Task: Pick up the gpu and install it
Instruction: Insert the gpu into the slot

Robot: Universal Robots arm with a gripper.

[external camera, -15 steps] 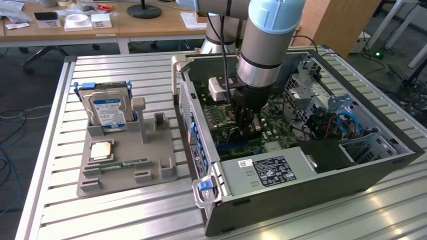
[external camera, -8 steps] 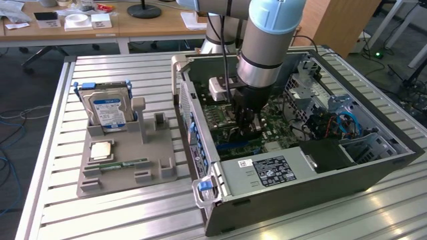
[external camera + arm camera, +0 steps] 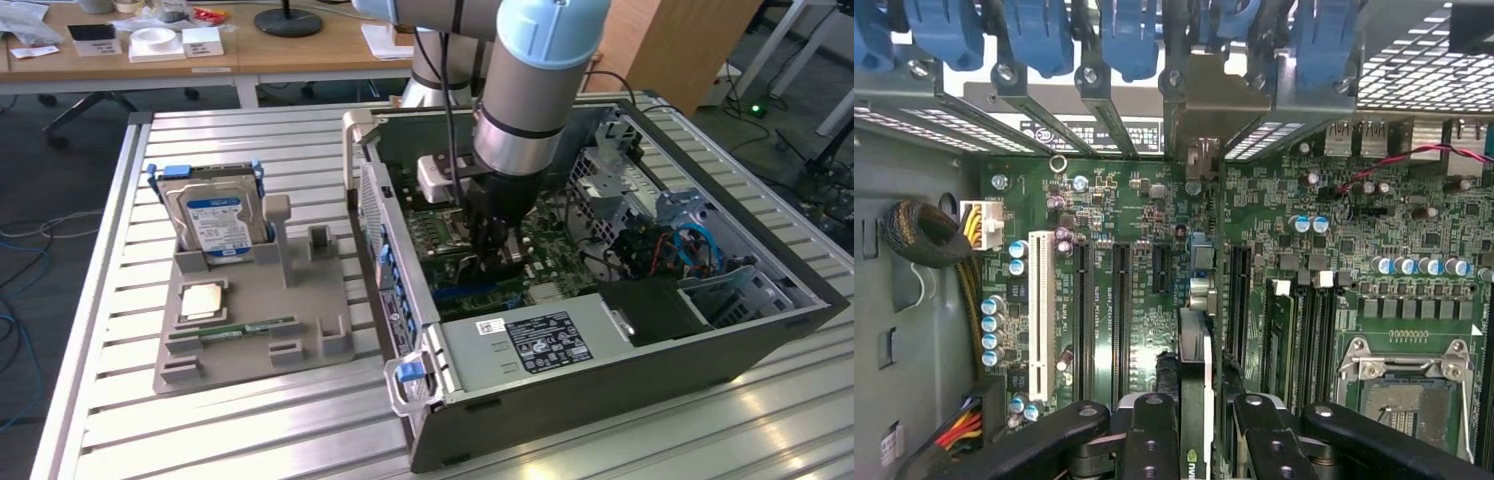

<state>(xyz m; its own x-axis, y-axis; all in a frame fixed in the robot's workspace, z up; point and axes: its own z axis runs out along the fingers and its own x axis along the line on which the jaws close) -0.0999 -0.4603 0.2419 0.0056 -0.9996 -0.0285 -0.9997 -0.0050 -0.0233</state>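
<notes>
The arm [image 3: 527, 90], a glossy pale-blue and grey cylinder, is reaching down into the open steel case [image 3: 747, 335] lying on the ribbed aluminium table [image 3: 267, 440]. The black gripper [image 3: 497, 262] is hanging just over the green motherboard [image 3: 561, 250].

In the wrist view, the gripper [image 3: 1195, 420] is pinching the gpu [image 3: 1195, 375]: a thin flat card seen edge-on, dark on one face with a pale strip along its edge, clamped between two black fingers [image 3: 1150, 430]. Its long axis is running away from the camera toward the case's rear wall, where its silvery bracket [image 3: 1204, 105] is standing among the perforated slot covers under blue plastic latches [image 3: 1129, 40]. The card is standing upright on edge over the board, parallel to the black slots [image 3: 1120, 310] and the white slot [image 3: 1040, 315].

The exterior view is showing what the wrist camera is not: a grey moulded holder [image 3: 254, 320] beside the case, with a boxy hard drive [image 3: 214, 215] standing upright in it and a narrow green memory stick [image 3: 254, 327] standing on its long edge.
</notes>
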